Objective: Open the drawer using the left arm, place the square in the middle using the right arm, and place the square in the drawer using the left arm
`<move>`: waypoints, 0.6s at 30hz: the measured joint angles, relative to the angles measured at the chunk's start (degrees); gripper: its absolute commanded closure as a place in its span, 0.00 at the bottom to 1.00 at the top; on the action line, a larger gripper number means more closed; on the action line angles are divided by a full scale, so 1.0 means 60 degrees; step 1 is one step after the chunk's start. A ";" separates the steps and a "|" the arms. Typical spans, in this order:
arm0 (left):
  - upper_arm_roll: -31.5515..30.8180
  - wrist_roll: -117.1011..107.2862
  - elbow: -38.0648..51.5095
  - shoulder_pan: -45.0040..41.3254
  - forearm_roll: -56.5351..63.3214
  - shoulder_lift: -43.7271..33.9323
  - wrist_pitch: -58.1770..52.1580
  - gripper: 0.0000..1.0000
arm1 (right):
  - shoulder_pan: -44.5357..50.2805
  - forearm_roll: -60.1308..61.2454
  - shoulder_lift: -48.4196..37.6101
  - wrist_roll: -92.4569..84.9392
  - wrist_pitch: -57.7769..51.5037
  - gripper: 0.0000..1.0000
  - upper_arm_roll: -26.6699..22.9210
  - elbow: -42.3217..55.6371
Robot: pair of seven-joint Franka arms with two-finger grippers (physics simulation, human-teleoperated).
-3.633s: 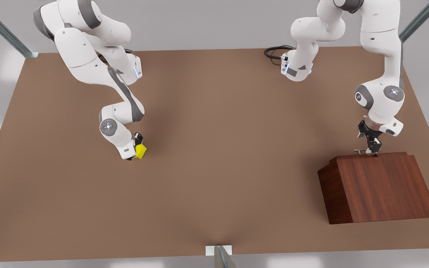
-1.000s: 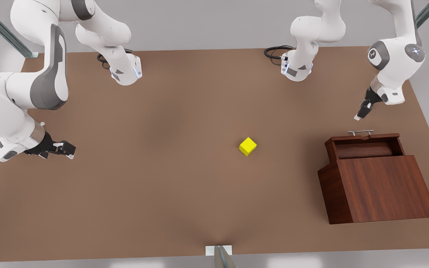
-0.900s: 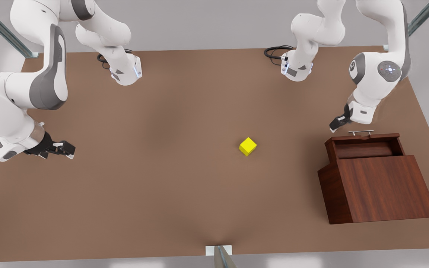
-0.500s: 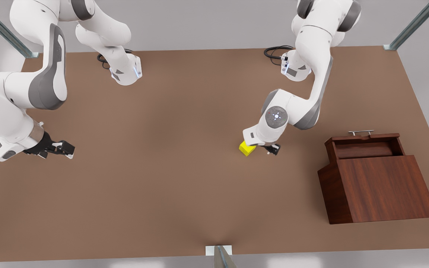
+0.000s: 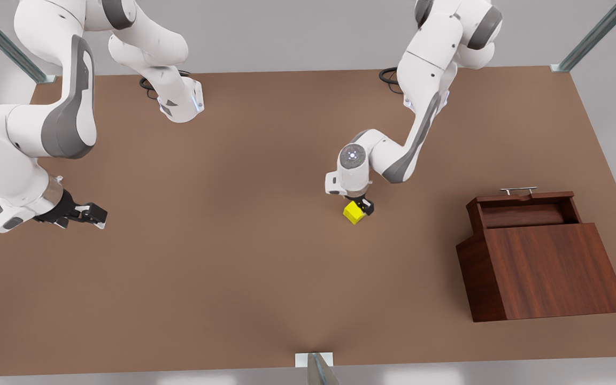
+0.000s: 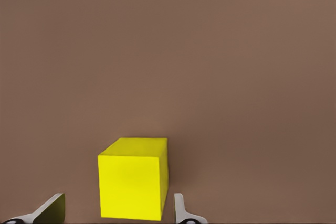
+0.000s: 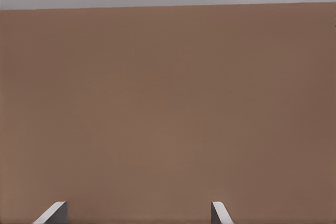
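**Inspector A:** Fingers first. The left gripper has its fingers spread apart, one on each side of the square, with a visible gap between each tip and the cube's faces. No contact seen in the left wrist view.

**Inspector B:** Noted. And the other unit?

**Inspector A:** The right gripper also has its fingers apart, with bare tabletop between them. It hangs high over the table near the edge at the front view's left. That arm is waiting.

**Inspector B:** Location of the square?

**Inspector A:** The square rests flat on the tabletop, near its middle, slightly toward the front view's right. The left gripper stands directly over it, pointing down, its wrist partly covering the cube's upper edge in the front view.

**Inspector B:** Condition of the drawer?

**Inspector A:** The drawer is pulled out from the wooden box, at the front view's right, well apart from the square. Its silver handle is on the far side. The tray's interior that can be seen holds no object.
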 measured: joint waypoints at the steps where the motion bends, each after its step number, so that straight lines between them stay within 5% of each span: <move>1: 0.0000 0.0000 -0.0097 0.0000 0.0076 0.0012 0.0104 0.00 | 0.0001 0.0000 0.0000 0.0000 0.0005 0.00 0.0000 0.0000; 14: 0.0176 0.0015 -0.0443 0.0029 0.0297 0.0924 0.1206 0.00 | -0.0014 0.0000 0.0000 -0.0009 0.0005 0.00 0.0000 0.0000; 18: 0.0219 0.0015 -0.0444 0.0016 0.0297 0.0996 0.1331 0.18 | -0.0015 0.0000 0.0015 -0.0005 0.0008 0.00 0.0000 0.0000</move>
